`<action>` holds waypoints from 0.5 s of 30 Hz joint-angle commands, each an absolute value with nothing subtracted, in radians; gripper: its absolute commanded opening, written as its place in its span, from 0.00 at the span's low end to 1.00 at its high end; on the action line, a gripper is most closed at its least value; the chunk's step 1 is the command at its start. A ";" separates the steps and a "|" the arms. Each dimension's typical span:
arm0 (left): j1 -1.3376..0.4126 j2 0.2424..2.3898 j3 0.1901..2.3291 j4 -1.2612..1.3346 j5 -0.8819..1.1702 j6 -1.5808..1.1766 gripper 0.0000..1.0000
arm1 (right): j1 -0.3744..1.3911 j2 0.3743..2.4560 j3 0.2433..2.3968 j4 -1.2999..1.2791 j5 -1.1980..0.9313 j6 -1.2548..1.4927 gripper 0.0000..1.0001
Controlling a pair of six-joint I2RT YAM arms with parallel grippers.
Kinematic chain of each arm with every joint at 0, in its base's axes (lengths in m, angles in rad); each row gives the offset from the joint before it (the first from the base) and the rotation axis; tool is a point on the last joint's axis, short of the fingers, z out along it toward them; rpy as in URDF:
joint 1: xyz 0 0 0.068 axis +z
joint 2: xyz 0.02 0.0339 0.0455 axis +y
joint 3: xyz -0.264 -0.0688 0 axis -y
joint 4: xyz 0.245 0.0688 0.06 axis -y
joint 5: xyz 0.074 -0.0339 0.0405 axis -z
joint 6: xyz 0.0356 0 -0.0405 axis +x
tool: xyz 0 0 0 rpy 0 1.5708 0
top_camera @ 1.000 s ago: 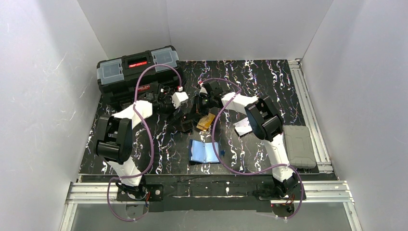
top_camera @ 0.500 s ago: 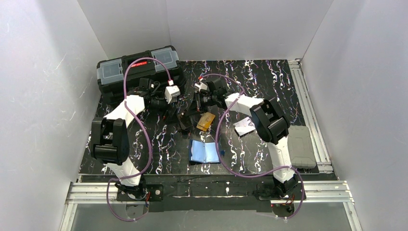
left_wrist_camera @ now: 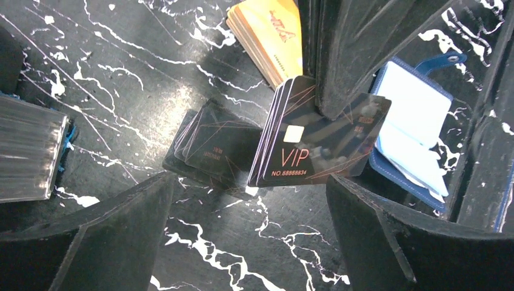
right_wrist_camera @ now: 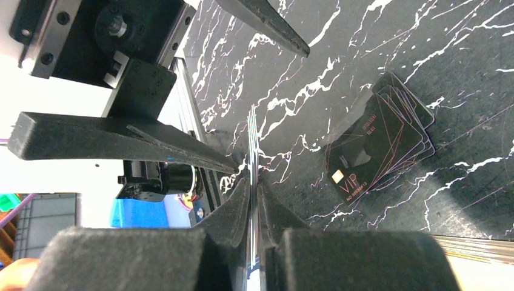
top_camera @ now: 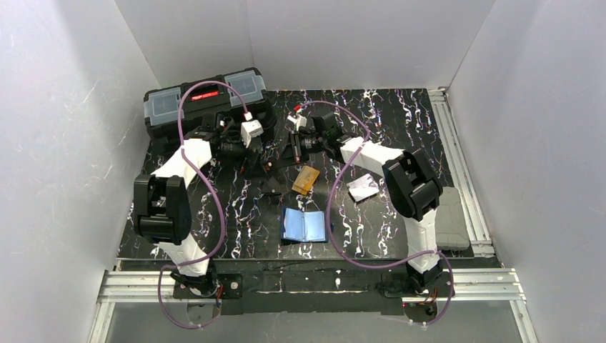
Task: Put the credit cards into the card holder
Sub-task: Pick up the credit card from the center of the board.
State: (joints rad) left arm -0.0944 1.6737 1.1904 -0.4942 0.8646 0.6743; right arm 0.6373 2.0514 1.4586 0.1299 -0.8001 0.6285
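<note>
Table (top_camera: 400, 121), black with white veining, carries everything. A black toolbox (top_camera: 204, 100) sits at its far left corner. A grey case (top_camera: 451, 214) lies at the right edge, partly behind the right arm. Both arms reach toward the far middle of the table, their wrists close together.

The left gripper (left_wrist_camera: 248, 242) hangs with its jaws spread wide and nothing between them. The right gripper (right_wrist_camera: 253, 200) is pinched tight on a small fan of black VIP cards (left_wrist_camera: 315, 142), gripped at one edge and lifted off the surface. In the left wrist view these cards show between the left gripper's two spread fingers.

The card holder (top_camera: 304, 225) lies open at the near centre, light blue inside facing up, apart from both grippers. A stack of orange cards (top_camera: 306, 179) lies flat just beyond it. A whitish card (top_camera: 363, 189) rests to the right of that stack, not touching it. A second, loosely fanned stack of black cards (left_wrist_camera: 215, 145) lies flat on the table just beside the held ones.
</note>
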 commanded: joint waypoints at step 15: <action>-0.071 1.666 1.273 -0.672 1.029 0.748 0.77 | 0.681 1.954 1.492 0.049 -0.794 0.477 0.01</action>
